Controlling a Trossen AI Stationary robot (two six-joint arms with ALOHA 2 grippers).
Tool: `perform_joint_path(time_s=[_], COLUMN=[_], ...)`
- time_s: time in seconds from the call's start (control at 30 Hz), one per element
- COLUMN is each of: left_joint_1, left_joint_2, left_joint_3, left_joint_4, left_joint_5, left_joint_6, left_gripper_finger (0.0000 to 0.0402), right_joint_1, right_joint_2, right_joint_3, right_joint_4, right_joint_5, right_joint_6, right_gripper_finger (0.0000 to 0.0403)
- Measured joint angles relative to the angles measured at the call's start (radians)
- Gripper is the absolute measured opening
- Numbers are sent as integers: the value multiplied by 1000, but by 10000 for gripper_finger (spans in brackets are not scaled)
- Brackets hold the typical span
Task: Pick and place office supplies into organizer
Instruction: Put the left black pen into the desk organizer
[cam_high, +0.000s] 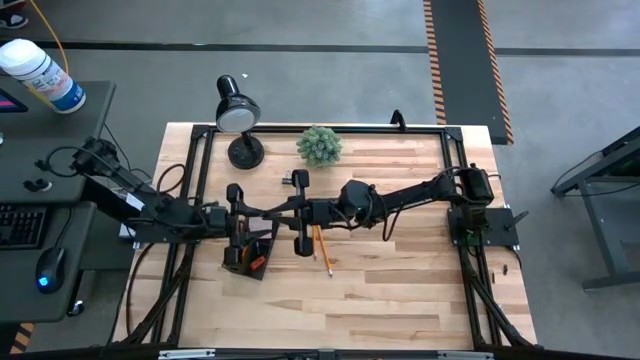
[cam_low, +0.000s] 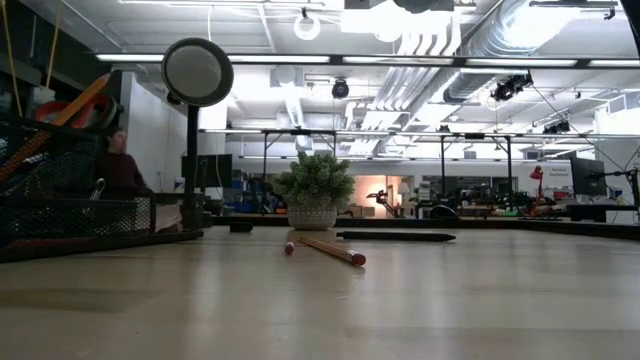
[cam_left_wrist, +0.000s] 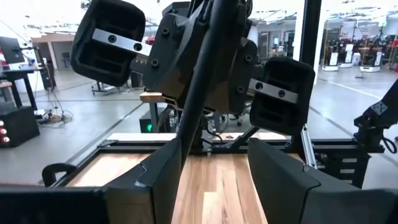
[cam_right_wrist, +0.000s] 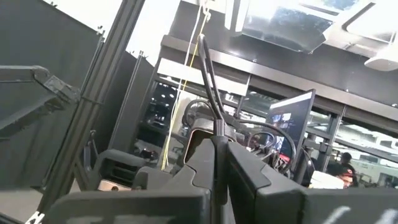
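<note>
A: Why do both arms meet mid-table?
B: A handover, I judge. The right gripper (cam_right_wrist: 219, 163) pinches a thin dark pen (cam_right_wrist: 209, 78); the left gripper (cam_left_wrist: 211, 171) is spread around it, near the black mesh organizer (cam_high: 252, 250).
A: And the yellow-orange pencils (cam_high: 322, 249)?
B: On the wooden table (cam_high: 400, 290), beside the organizer.

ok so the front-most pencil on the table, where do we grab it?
Pencil: pinch the shaft from straight above, fingers across its length. It lies flat on the table, probably too thin for a side approach.
</note>
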Motion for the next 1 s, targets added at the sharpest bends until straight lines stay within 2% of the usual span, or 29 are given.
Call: perform_joint_path(time_s=[0.17, 0.37, 1.0], left_joint_1=[0, 0, 0], left_joint_2=[23, 42, 42], left_joint_3=[0, 0, 0], left_joint_4=[51, 68, 143], left_joint_5=[-6, -108, -67], left_joint_6=[31, 47, 51], left_gripper_finger=[172, 172, 172], right_joint_1=[-4, -4, -4], right_joint_2=[0, 1, 1], right_joint_3=[0, 0, 2], right_joint_4=[2, -1, -2], right_joint_5=[-17, -29, -42], right_joint_6=[15, 22, 48], right_gripper_finger=[15, 15, 12])
